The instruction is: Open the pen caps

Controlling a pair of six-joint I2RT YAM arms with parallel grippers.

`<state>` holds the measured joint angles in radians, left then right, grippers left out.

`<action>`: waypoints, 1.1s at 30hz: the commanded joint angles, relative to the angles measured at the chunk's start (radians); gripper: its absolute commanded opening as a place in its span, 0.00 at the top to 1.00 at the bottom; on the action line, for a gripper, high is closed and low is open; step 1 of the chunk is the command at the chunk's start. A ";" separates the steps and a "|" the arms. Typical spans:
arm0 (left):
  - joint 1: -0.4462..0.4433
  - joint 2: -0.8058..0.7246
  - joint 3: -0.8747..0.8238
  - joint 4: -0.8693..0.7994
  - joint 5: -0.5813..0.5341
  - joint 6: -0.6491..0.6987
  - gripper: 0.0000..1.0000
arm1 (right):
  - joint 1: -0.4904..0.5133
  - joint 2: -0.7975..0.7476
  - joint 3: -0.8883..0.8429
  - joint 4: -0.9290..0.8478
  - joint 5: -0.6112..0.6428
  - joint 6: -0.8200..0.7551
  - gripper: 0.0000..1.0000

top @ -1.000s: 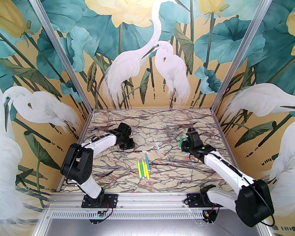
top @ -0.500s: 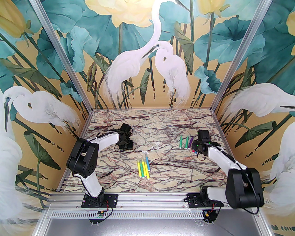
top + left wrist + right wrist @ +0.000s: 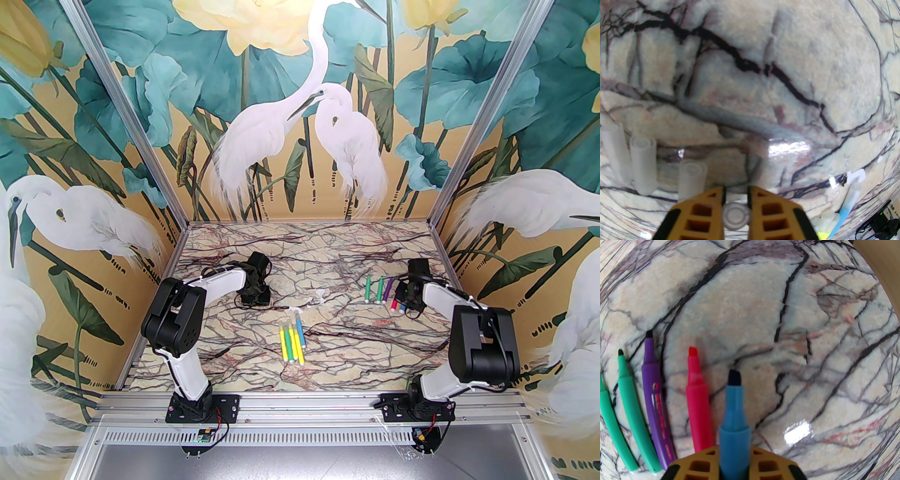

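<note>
Both arms gripping, fingers loaded.
Fingers of left gripper [image 3: 736, 191], narrowly apart, are pinching a clear cap [image 3: 736, 215]; right gripper [image 3: 734, 451] is clamping an uncapped blue marker [image 3: 733, 408].

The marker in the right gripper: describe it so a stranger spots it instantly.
On the right side of the marble table lies a row of uncapped markers: two green markers, a purple marker, a pink marker. The blue marker is rightmost, beside the pink, held in the right gripper, the only blue one with a dark chisel tip.

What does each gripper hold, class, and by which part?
Left gripper pinches a clear pen cap by its sides; right gripper grips the blue marker by its barrel.
</note>
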<state>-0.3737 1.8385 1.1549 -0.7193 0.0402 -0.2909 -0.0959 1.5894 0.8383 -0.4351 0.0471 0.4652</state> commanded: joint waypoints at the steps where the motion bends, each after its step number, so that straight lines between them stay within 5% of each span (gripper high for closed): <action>1: -0.006 0.024 0.017 -0.026 -0.017 0.019 0.91 | -0.004 0.015 0.025 -0.028 -0.015 -0.010 0.85; 21: -0.008 0.009 0.031 -0.039 -0.010 0.022 0.71 | -0.013 0.016 0.031 -0.064 0.012 -0.040 0.69; 33: -0.008 -0.075 0.033 -0.043 0.034 0.025 0.53 | 0.015 -0.199 -0.022 -0.077 -0.094 -0.080 0.56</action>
<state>-0.3737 1.8263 1.1740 -0.7498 0.0441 -0.2710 -0.0963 1.4532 0.8322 -0.4931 0.0078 0.4091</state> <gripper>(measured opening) 0.449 0.430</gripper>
